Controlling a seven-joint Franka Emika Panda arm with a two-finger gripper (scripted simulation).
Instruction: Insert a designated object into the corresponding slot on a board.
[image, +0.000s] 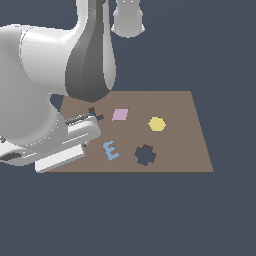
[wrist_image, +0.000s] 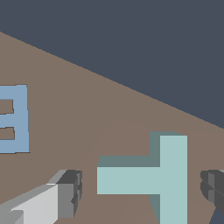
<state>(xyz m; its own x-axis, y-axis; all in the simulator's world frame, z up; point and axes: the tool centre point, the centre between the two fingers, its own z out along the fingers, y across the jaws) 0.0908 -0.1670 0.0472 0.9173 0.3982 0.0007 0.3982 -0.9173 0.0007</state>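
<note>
Wrist view: gripper (wrist_image: 140, 197) open, fingers (wrist_image: 68, 194) astride T-block (wrist_image: 151, 177) on board (wrist_image: 109, 118), not touching. Centre on stem, descend straight, then close. Slot not ID'd w/ certainty.

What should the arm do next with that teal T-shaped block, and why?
Probably lower a little and close the pincer on the teal T block. In the wrist view the block lies flat on the brown board between the two open fingertips, not yet gripped. The dark T slot shows in the exterior view, so lifting toward it would come afterward.
</note>
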